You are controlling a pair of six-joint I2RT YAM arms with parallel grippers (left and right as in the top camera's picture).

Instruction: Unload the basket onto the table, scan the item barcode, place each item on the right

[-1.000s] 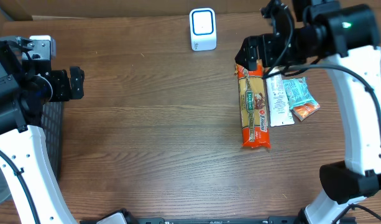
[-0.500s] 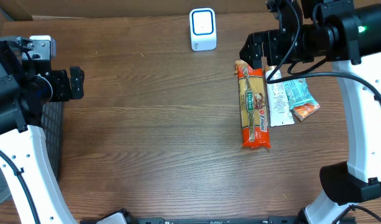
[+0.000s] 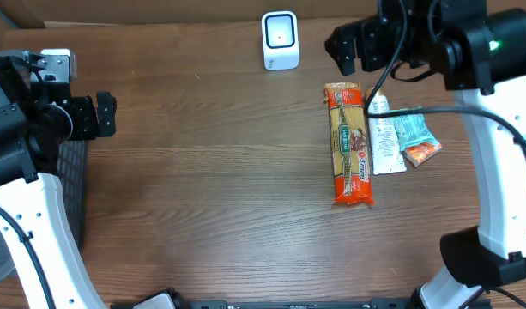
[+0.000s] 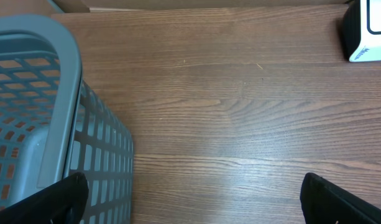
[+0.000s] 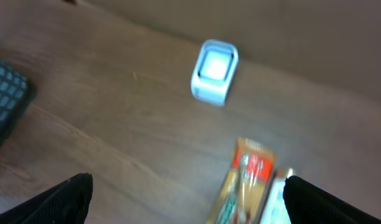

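From the left I see the grey basket (image 3: 70, 184) with my left gripper (image 3: 106, 116) spread wide and empty beside it, the white scanner (image 3: 280, 39) at the far edge, then my right gripper (image 3: 341, 48), equally spread and empty, near the far end of the orange pasta packet (image 3: 349, 144) lying flat just beside smaller packets (image 3: 385, 137).

White arm links (image 3: 494, 154), black joints (image 3: 473, 249), black fingers (image 4: 345, 199), green light (image 3: 494, 44)

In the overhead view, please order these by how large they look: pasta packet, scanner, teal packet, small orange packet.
Largest: pasta packet.
Then scanner and teal packet, too alike to rank surely.
Smallest: small orange packet.
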